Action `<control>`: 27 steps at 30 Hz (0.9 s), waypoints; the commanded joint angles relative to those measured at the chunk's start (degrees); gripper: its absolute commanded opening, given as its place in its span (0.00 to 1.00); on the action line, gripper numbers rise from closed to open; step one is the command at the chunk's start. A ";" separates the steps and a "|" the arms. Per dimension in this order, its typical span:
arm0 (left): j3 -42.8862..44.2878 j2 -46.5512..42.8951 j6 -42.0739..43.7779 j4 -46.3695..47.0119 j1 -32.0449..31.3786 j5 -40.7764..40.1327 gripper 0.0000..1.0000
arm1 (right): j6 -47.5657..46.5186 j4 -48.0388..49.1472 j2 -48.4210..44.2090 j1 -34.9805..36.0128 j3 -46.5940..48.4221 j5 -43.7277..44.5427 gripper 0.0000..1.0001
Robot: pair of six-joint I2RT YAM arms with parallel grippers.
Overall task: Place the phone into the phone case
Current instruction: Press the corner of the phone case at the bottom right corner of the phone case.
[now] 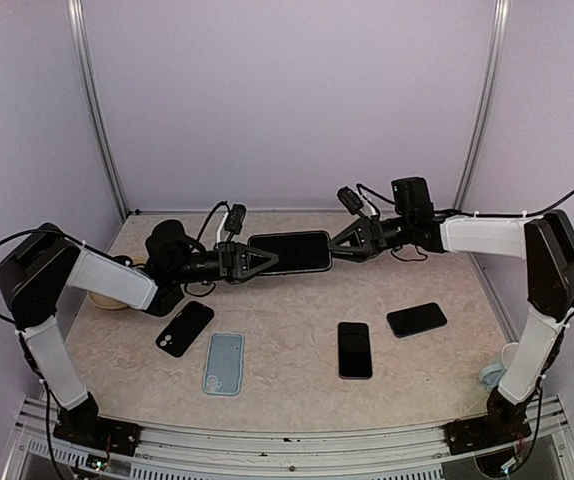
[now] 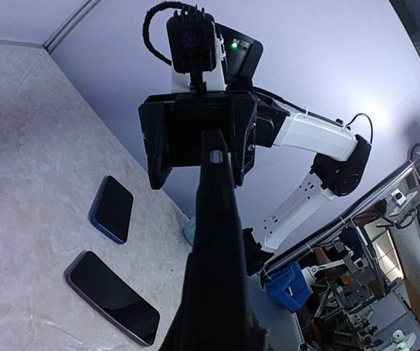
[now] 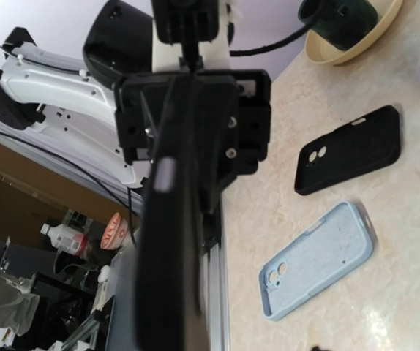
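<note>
A black phone (image 1: 289, 252) hangs in the air over the table's far middle, held at one end. My left gripper (image 1: 257, 259) is shut on its left end and my right gripper (image 1: 339, 241) is part open at its right end. In the left wrist view the phone (image 2: 214, 241) shows edge-on, with the right gripper (image 2: 195, 139) behind it. In the right wrist view the phone (image 3: 173, 219) shows edge-on too. A black phone case (image 1: 184, 328) and a light blue phone case (image 1: 224, 363) lie open side up on the table, front left; both also show in the right wrist view, the black phone case (image 3: 349, 150) above the light blue phone case (image 3: 318, 261).
Two more dark phones (image 1: 354, 349) (image 1: 416, 319) lie flat at the front right. A beige bowl (image 1: 117, 295) with a dark cup sits at the left under my left arm. A small white object (image 1: 494, 378) lies at the right edge. Walls enclose the table.
</note>
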 commanded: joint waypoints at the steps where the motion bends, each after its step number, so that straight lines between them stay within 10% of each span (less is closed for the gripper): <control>1: -0.37 -2.84 -0.03 5.60 0.33 -0.96 0.00 | 0.58 1.81 -2.26 0.63 -1.69 0.67 0.56; 17: -1.43 -3.25 0.21 6.01 0.68 -2.36 0.00 | -0.91 1.62 -2.65 3.67 -2.62 0.73 0.48; 27: -2.03 -3.08 0.21 5.50 1.12 -3.03 0.00 | -1.61 1.13 -2.39 3.95 -2.15 0.14 0.16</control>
